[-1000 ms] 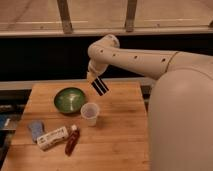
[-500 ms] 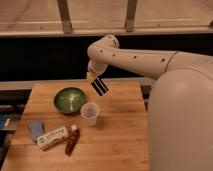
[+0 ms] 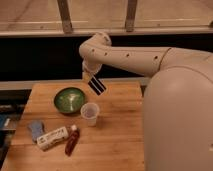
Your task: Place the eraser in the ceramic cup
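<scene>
- The gripper hangs at the end of the white arm, above the back part of the wooden table, and its fingers are clamped on the eraser.
- The eraser is a flat black block with thin pale stripes; it is held by its upper left end and slants down to the right, off the table surface.
- The eraser hangs in the air above and a little behind the cup, between the cup and the back edge of the table as seen from the camera.
- The cup is small, white and without a handle; it stands upright near the middle of the table, mouth up, apart from the eraser.
- Just to the left of the cup, and slightly further back, sits a round dark green bowl, also upright.
- Nearer the front edge lies a dark red bottle on its side, with its pale cap end pointing towards the cup.
- Beside the bottle, on its left, lies a white box with a label, set at a slant.
- Left of the box, near the table's left edge, rests a blue-grey pad.
- The arm reaches in from the right, where the robot's large white body fills that side of the view.
- Behind the table runs a dark wall with a pale rail above it.
</scene>
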